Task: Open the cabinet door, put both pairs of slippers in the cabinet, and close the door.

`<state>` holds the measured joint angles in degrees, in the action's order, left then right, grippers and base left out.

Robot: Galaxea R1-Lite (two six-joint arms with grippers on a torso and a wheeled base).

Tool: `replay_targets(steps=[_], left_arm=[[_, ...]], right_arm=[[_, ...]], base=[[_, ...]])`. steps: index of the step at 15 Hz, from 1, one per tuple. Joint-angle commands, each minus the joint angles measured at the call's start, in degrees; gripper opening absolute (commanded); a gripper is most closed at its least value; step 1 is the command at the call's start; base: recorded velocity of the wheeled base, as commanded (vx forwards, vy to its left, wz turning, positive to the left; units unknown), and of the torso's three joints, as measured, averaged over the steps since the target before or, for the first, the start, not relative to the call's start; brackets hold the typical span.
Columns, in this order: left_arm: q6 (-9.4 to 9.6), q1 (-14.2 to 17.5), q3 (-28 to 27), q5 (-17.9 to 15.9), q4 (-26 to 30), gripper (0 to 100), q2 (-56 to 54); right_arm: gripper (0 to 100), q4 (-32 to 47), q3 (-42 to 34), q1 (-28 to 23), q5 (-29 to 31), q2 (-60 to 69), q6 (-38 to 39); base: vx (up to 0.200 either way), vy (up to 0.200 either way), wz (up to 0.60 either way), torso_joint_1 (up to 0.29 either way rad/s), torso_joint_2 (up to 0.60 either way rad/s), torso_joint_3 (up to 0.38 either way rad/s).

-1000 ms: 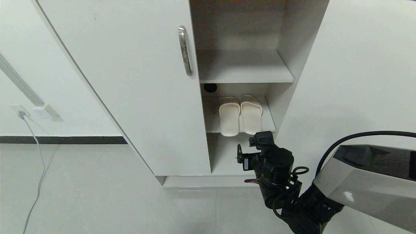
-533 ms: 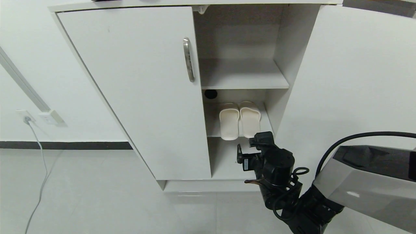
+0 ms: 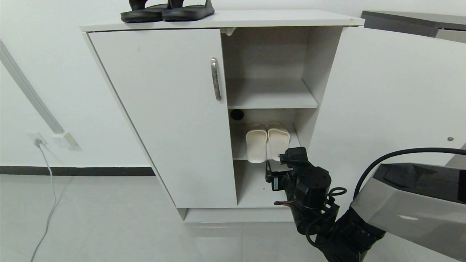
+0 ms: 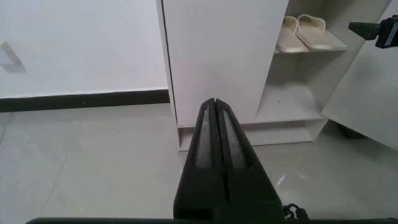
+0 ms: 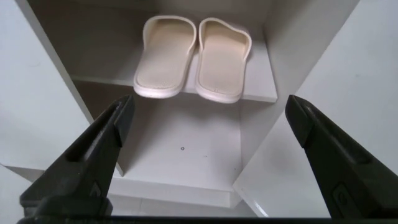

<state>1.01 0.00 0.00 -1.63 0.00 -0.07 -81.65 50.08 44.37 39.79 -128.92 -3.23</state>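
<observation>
Two cream slippers, two black slippers, one cabinet

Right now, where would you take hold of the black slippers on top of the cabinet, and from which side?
Probably pinch the black slippers where their inner sides meet, at the ends nearest the front edge of the cabinet top, coming from the front. They lie flat, side by side, so one pinch could take both.

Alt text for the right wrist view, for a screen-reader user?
A pair of cream slippers sits side by side on a white cabinet shelf. The right gripper hangs open in front, its two dark fingers framing the lower compartment.
</observation>
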Motion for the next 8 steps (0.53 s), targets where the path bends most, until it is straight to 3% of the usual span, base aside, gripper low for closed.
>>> replay_targets(steps=[1, 3, 8], left_arm=[[-0.13, 0.0, 0.0, 0.1, 0.0, 0, 0.1], [-0.13, 0.0, 0.0, 0.1, 0.0, 0, 0.1], [-0.31, 0.0, 0.0, 0.1, 0.0, 0, 0.1]], right_arm=[[100, -0.1, -0.1, -0.1, 0.2, -0.2, 0.0], [100, -0.3, -0.1, -0.1, 0.6, -0.1, 0.0], [100, -2.1, -1.2, -0.3, 0.5, -0.1, -0.5]], base=[[0.0, 0.0, 0.0, 0.0, 0.0, 0.0], [0.0, 0.0, 0.0, 0.0, 0.0, 0.0], [0.0, 0.2, 0.0, 0.003, 0.0, 0.003]])
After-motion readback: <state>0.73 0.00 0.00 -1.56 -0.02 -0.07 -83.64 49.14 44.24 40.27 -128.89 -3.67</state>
